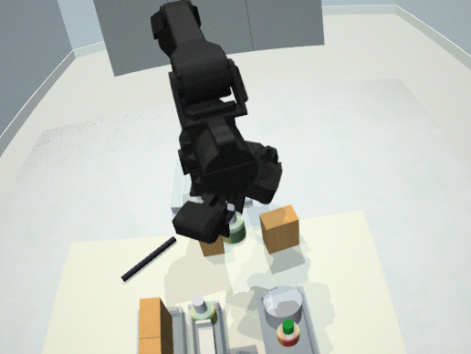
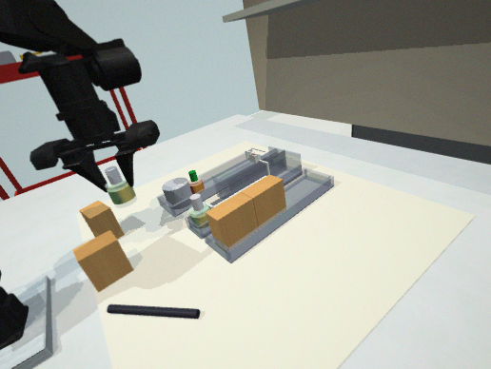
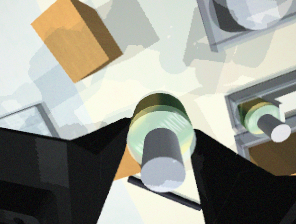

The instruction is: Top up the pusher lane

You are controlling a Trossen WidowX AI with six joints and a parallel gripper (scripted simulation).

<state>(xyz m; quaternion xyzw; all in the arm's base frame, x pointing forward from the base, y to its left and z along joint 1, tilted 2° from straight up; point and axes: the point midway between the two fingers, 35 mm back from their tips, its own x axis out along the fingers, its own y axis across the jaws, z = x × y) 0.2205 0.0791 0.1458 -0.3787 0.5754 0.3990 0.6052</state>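
Observation:
My gripper (image 1: 229, 223) (image 2: 118, 184) (image 3: 160, 130) is shut on a loose jar (image 1: 235, 232) (image 2: 121, 194) (image 3: 161, 117) with a pale green shoulder, dark green and olive body and grey cap. The jar is upright and raised in the air near two wooden blocks. A matching jar (image 1: 204, 313) (image 2: 199, 217) (image 3: 259, 116) stands at the front end of the middle lane (image 1: 222, 322) (image 3: 231, 106). A white pusher part (image 1: 206, 338) (image 3: 289, 104) is right behind that jar. The low front stop is hard to make out.
Loose wooden blocks stand nearby, one right (image 1: 279, 234) (image 2: 97, 221) (image 3: 75, 42) and one left (image 1: 213, 246) (image 2: 103, 262). A wooden pair (image 1: 151, 319) (image 2: 247, 209) fills one side lane; a grey tin (image 1: 283, 307) (image 2: 176, 192) and green-capped jar (image 1: 288, 335) (image 2: 196, 185) the other. A black rod (image 1: 148, 259) (image 2: 153, 311) lies left.

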